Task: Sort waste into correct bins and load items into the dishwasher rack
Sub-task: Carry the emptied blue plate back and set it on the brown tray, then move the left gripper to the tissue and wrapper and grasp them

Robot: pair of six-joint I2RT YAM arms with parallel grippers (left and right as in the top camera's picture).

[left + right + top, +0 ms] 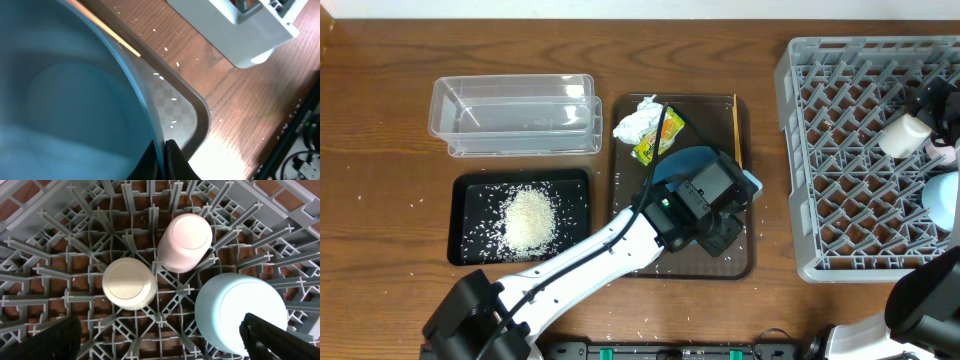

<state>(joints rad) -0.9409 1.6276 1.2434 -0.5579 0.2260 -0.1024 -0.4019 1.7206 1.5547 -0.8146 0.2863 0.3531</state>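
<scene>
My left gripper [723, 232] is over the brown serving tray [620, 250]. In the left wrist view that gripper [162, 150] is shut on the rim of the large blue bowl [65, 100], which the arm partly hides from above [682, 163]. A crumpled tissue [634, 122], a yellow-green wrapper [658, 140] and chopsticks [735, 130] lie at the tray's far end. Rice [528, 218] is heaped in the black tray [465, 190], in front of the clear tub [510, 115]. My right gripper [162, 342] hangs open above the rack [75, 245], over an upturned white cup [129, 283] and the small light-blue bowl [240, 312].
A pinkish upturned cup [184, 242] stands in the rack beside the white cup. Loose rice grains dot the brown tray and the wooden table [380, 200]. The grey rack [800, 150] stands just right of the tray, and its corner [250, 30] shows in the left wrist view.
</scene>
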